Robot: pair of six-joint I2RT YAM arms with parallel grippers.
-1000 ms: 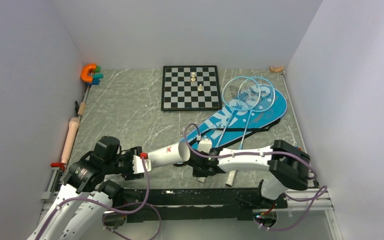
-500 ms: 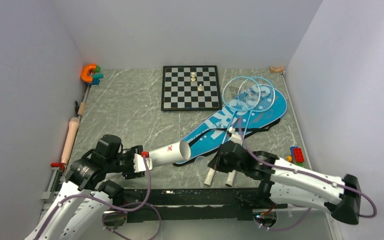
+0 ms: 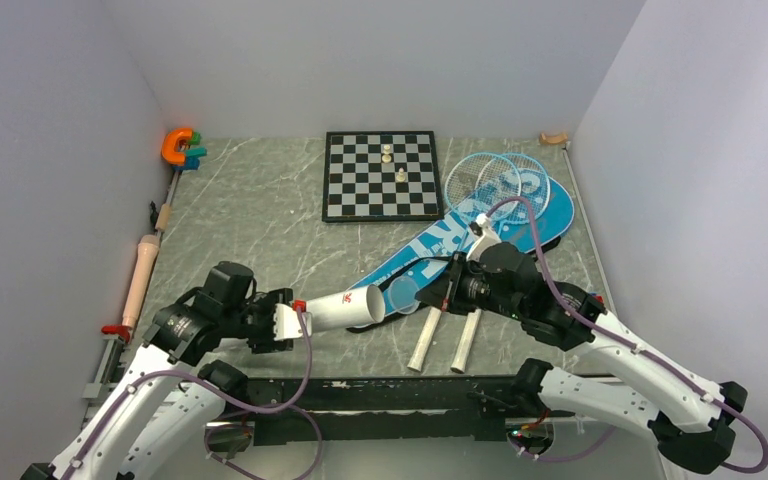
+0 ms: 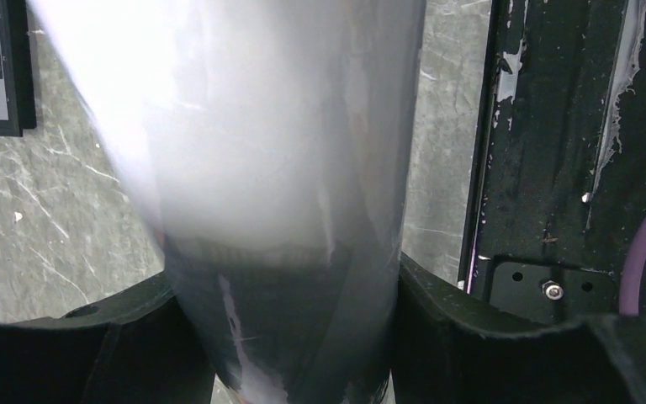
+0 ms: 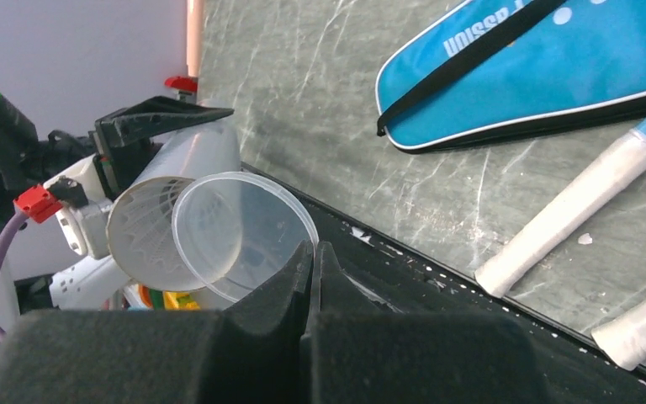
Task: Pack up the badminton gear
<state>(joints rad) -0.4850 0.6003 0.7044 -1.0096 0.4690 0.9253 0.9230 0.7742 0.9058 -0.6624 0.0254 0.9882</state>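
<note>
Top external view: left gripper [image 3: 282, 322] is clamped round the closed end of the long white cylindrical tube [image 3: 345, 309]. The tube is held off the grey marble-patterned table [image 3: 260, 230] with its open mouth pointing right. The left wrist view confirms both jaws pressed against the tube wall.

Right gripper [image 5: 314, 252]: jaws are pinched on the rim of a clear round plastic lid [image 5: 240, 231]. The lid hangs just beside the tube mouth and overlaps it in the right wrist view. It is not seated.

Change: half a second ago the right gripper had drawn away toward the racket handles. It is now back at the mouth with the lid facing it, and the elbow has swung out to the right. The left arm has shifted the tube slightly rightward.

Inside the mouth is a white feathered pattern, probably a shuttlecock [image 5: 147, 223], though the angle is too oblique to be sure.

Reading: loading looks finished and capping is the step in hand. The two light-blue-framed rackets [image 3: 480, 185] lie with heads on the blue racket-shaped "SPORT" bag [image 3: 557, 212] and are not yet bagged. Most of the packing remains.
</note>
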